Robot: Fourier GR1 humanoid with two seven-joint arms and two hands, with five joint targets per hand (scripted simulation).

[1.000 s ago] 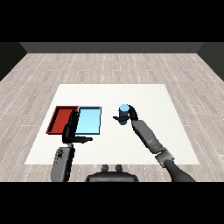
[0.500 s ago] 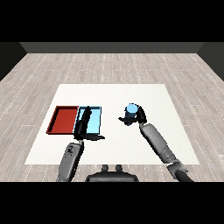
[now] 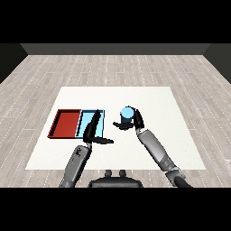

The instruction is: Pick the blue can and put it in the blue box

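- Fingers [image 3: 137, 118] of our right hand [image 3: 133, 122] curl round the blue can [image 3: 127, 114]; our left hand [image 3: 93, 132] is released, straight over the blue tray [image 3: 85, 122].
- White counter [image 3: 158, 103] carries both trays.
- Red tray [image 3: 66, 123] touches the blue one.
- Can: small, upright, pale-topped cylinder, just right of the blue tray.

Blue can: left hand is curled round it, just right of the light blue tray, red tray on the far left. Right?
Not quite. The right hand is curled round the blue can, not the left hand; the head view shows it. The rest holds: the can is just right of the light blue tray, with the red tray far left.
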